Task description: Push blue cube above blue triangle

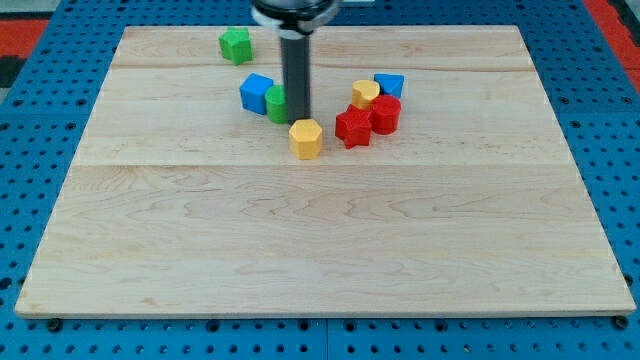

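The blue cube sits in the upper middle of the wooden board, touching a green block on its right. The blue triangle lies further to the view's right, behind a red cylinder. My tip is the lower end of the dark rod. It stands just right of the green block and just above the yellow hexagon. The tip is about 40 px to the right of the blue cube, with the green block between them.
A green star-like block lies near the top edge at the left. A yellow heart and a red star-like block cluster with the red cylinder left of the blue triangle. Blue pegboard surrounds the board.
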Controlling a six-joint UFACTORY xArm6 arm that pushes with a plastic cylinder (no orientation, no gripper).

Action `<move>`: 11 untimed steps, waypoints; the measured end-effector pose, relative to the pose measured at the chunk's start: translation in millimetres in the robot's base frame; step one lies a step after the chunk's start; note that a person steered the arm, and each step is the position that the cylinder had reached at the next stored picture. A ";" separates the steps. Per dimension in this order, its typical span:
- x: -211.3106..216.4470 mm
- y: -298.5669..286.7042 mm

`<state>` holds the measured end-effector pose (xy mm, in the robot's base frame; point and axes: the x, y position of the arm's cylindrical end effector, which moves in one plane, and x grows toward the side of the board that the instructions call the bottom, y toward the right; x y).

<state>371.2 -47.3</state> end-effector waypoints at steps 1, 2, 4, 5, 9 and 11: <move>-31.6 -15.1; -43.0 -15.1; -3.9 -65.7; -39.6 -70.8; -51.9 -49.8; -74.2 -210.9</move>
<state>297.0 -258.2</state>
